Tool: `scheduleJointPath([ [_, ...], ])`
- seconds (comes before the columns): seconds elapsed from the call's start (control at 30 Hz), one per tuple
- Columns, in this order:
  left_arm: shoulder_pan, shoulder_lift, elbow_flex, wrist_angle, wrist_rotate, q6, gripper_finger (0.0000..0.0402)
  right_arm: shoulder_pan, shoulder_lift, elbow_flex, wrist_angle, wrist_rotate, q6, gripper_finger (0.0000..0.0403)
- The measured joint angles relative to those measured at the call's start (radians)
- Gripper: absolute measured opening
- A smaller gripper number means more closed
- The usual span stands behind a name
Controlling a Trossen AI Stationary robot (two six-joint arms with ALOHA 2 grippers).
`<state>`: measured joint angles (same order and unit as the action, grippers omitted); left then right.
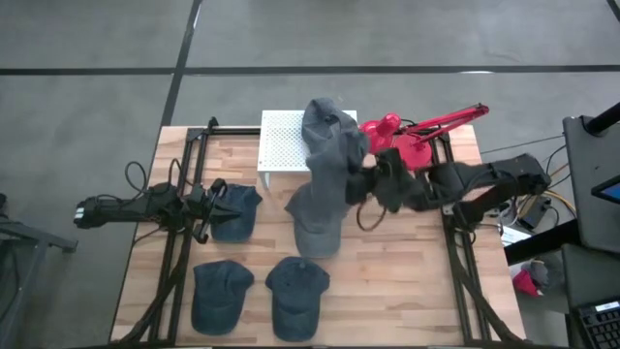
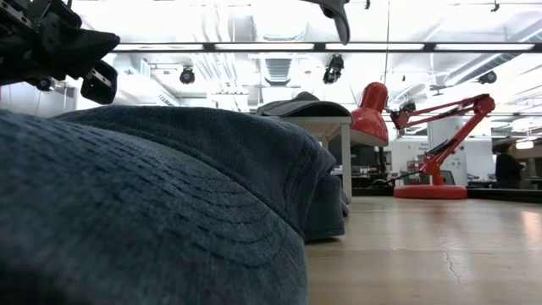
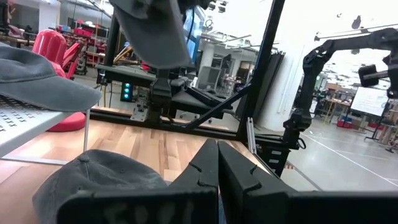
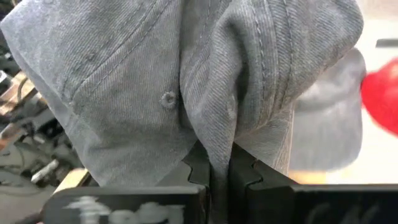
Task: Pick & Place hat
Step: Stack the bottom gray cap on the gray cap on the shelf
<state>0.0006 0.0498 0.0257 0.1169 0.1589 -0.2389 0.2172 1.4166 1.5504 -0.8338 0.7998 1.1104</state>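
While no writing reads anywhere, right gripper (image 4: 219,163) jaws clamp the grey hat (image 4: 186,74); left gripper (image 3: 217,163) jaws closed.

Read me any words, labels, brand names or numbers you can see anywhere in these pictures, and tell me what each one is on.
No text can be read in any view.
Left gripper: pale marks on its body, too blurred to read.
Right gripper, shut on the grey hat: a pale smear on its body, unreadable.
Whiteboard in the room behind: nothing legible.
Blue hats, red lamp, white rack: no print visible.
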Motion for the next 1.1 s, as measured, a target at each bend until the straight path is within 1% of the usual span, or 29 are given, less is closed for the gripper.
scheduleJointPath([
  [0.13,0.000,0.000,0.000,0.000,0.000,0.000,0.0000,-0.081,0.000,0.049,-0.012,-0.039,-0.064,0.0013],
  [0.23,0.000,0.000,0.000,0.001,0.000,0.000,0.0000,-0.139,0.001,0.072,-0.051,-0.070,-0.071,0.0013],
  [0.37,0.000,0.000,0.000,0.003,0.000,0.000,0.0000,-0.203,0.014,0.094,-0.087,-0.076,-0.078,0.0013],
  [0.47,0.000,0.000,0.000,0.003,0.000,0.000,0.0000,-0.244,0.031,0.100,-0.082,-0.087,-0.097,0.0013],
  [0.73,0.000,0.000,0.000,0.003,0.000,0.000,0.0000,-0.357,0.128,0.141,-0.076,-0.208,-0.155,0.0013],
  [0.9,0.000,0.000,0.000,0.002,0.000,0.000,0.0000,-0.433,0.200,0.201,-0.090,-0.306,-0.189,0.0013],
  [1.0,0.000,0.000,0.000,0.002,0.000,0.000,0.0000,-0.472,0.238,0.254,-0.151,-0.351,-0.179,0.0013],
  [1.1,0.000,0.000,0.000,0.000,0.000,0.000,0.0000,-0.496,0.279,0.323,-0.253,-0.360,-0.170,0.0013],
])
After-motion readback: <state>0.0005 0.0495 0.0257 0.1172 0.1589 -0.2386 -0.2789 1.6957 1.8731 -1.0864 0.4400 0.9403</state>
